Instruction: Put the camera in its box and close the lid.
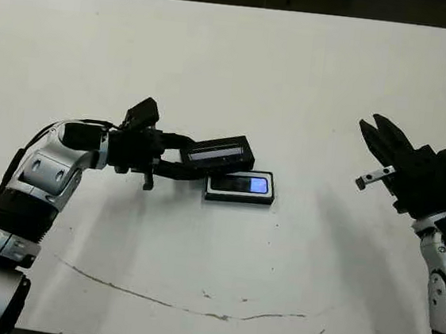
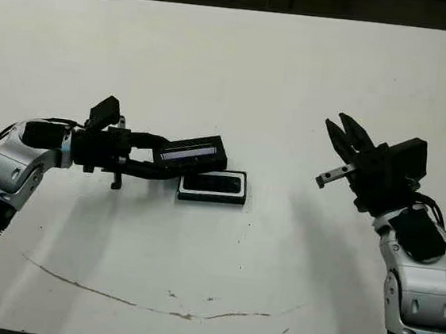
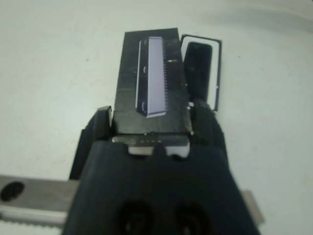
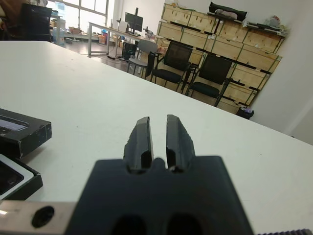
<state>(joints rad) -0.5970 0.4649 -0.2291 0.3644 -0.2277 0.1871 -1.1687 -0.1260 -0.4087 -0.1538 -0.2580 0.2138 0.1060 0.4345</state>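
The camera [image 1: 237,184] lies flat inside the box [image 1: 238,198] at mid-table, its bluish-white patch toward the right end. My left gripper [image 1: 177,159] is shut on the near end of the lid [image 1: 219,152]. It holds the lid a little above the table, just behind the box and overlapping its far-left edge, pale strip up. The left wrist view shows the lid [image 3: 151,78] beside the box [image 3: 217,73], with the camera [image 3: 198,63] in it. My right gripper [image 1: 376,127] hangs raised far to the right, shut on nothing.
A thin brown scratch [image 1: 177,302] runs across the white table near its front edge. In the right wrist view, chairs [image 4: 171,63] and stacked wooden crates [image 4: 234,49] stand beyond the table's far edge.
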